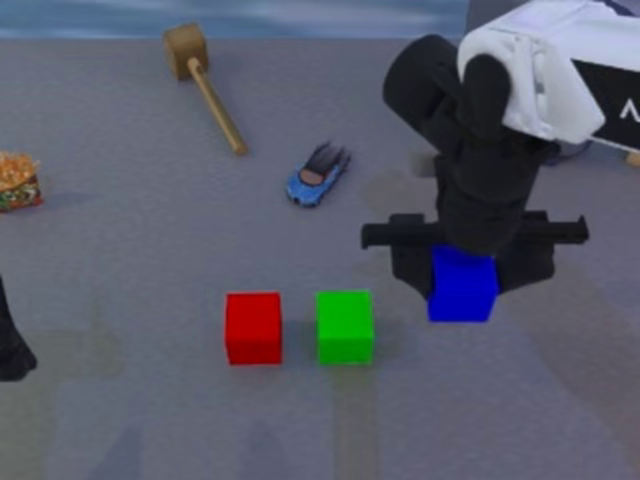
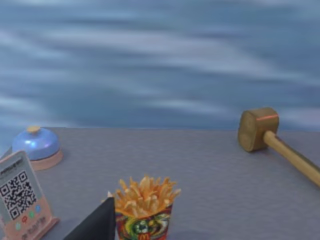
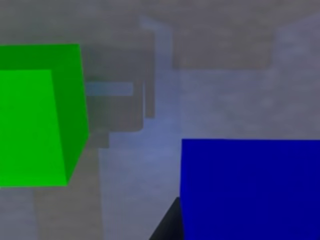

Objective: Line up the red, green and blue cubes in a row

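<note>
Grey counter (image 1: 120, 420) fills the top view, with a blurred blue backdrop along its far edge. Near the front middle sit the red cube (image 1: 253, 327) and, just beside it on the right but apart, the green cube (image 1: 345, 326), both resting flat and level with each other. Right of the green one, set a little farther back and apart from it, is the blue cube (image 1: 463, 285), clamped in the right tool (image 1: 465, 272), whose black body hangs directly over it; whether the cube touches the counter I cannot tell. In the right wrist view the blue cube (image 3: 250, 190) fills the near corner, with the green cube (image 3: 37, 115) to its left.

Behind the row lie a small blue toy car (image 1: 318, 175) and a wooden mallet (image 1: 205, 80). A carton of fries (image 1: 18, 180) stands at the left edge. The left wrist view adds a blue call bell (image 2: 35, 145) and a QR-code card (image 2: 20, 197).

The left arm sits parked at the left edge; I cannot tell how its tool stands.
</note>
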`<state>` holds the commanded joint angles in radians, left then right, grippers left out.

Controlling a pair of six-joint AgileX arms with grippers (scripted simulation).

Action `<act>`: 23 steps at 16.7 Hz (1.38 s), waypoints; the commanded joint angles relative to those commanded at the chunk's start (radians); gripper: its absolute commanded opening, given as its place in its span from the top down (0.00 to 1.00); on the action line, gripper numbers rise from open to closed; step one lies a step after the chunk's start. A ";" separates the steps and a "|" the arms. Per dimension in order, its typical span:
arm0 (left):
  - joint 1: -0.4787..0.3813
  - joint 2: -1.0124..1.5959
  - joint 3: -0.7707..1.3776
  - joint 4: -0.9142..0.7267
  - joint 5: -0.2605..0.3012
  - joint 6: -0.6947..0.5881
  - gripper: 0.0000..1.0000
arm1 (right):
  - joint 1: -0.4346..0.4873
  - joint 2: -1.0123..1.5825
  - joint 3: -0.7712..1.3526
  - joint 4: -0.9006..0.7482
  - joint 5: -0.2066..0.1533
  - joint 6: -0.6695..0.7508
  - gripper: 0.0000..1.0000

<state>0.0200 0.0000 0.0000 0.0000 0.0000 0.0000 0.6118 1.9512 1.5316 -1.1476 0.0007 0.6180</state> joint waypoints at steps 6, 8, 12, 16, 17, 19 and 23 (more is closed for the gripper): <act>0.000 0.000 0.000 0.000 0.000 0.000 0.00 | 0.003 0.043 -0.108 0.163 0.000 0.003 1.00; 0.000 0.000 0.000 0.000 0.000 0.000 0.00 | 0.006 0.065 -0.156 0.231 0.001 0.004 1.00; 0.000 0.000 0.000 0.000 0.000 0.000 0.00 | 0.008 0.076 -0.178 0.256 0.002 0.004 1.00; 0.000 0.000 0.000 0.000 0.000 0.000 0.00 | 0.008 0.076 -0.178 0.256 0.002 0.004 0.77; 0.000 0.000 0.000 0.000 0.000 0.000 0.00 | 0.008 0.076 -0.178 0.256 0.002 0.004 0.70; 0.000 0.000 0.000 0.000 0.000 0.000 0.00 | 0.008 0.076 -0.178 0.256 0.002 0.004 0.55; 0.000 0.000 0.000 0.000 0.000 0.000 0.00 | 0.008 0.076 -0.178 0.256 0.002 0.004 0.25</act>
<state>0.0200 0.0000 0.0000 0.0000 0.0000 0.0000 0.6199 2.0273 1.3537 -0.8911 0.0028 0.6225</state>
